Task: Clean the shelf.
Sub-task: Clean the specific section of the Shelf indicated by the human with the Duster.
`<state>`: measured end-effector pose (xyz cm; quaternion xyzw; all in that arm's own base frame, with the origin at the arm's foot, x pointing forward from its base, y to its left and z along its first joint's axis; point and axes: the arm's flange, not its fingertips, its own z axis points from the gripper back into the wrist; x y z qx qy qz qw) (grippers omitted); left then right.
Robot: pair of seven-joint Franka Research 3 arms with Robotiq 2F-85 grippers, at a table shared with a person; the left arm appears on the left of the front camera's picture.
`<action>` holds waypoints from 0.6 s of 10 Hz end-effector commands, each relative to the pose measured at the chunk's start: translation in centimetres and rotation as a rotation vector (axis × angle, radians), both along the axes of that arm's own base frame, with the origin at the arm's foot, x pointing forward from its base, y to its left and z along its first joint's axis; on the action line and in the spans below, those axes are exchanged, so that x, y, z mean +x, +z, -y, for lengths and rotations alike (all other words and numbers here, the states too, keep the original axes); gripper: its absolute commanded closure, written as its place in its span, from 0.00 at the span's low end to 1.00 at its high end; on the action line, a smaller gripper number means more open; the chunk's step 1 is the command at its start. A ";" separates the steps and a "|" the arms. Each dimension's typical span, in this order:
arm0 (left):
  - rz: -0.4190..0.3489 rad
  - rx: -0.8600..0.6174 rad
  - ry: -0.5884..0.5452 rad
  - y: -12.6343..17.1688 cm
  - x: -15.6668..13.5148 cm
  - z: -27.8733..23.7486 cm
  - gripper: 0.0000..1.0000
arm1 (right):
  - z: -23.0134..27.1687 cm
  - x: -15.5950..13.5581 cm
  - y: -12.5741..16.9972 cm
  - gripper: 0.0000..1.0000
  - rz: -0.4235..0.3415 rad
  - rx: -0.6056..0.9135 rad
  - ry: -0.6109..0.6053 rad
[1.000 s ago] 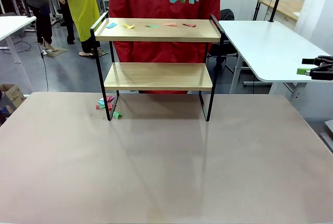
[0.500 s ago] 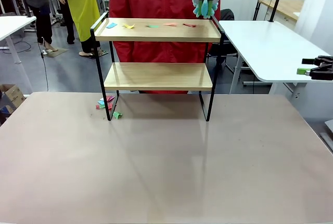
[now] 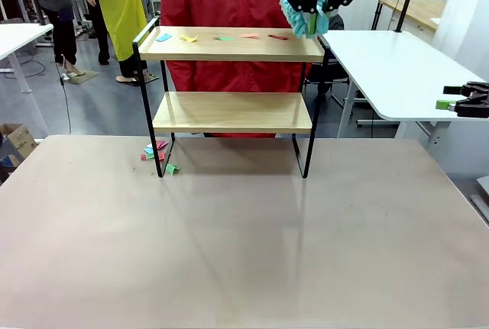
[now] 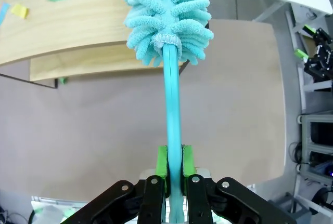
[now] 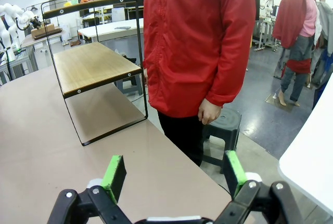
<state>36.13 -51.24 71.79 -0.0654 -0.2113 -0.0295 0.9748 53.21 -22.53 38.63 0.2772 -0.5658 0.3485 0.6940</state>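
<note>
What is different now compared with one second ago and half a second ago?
The left gripper, shut on the teal duster, carried it toward the robot's right and slightly down; its head is now by the right end of the top board of the shelf. Nothing was grasped or released. The paper scraps on the top board, the loose scraps on the table and the open right gripper stayed put.

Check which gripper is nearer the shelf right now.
Left. The left gripper, shut on the duster, hangs just above the shelf at its right end, duster head over the top board. The right gripper sits open, well off to the shelf's right.
</note>
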 end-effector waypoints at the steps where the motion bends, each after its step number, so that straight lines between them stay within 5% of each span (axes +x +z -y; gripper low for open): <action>1: -0.009 -0.020 0.014 0.3 0.9 1.3 0.87 | -0.4 0.0 0.8 0.00 -0.012 -0.006 -0.015; 6: -0.070 0.004 0.018 -1.4 1.4 1.9 0.87 | -0.4 0.0 0.8 0.00 -0.012 -0.006 -0.015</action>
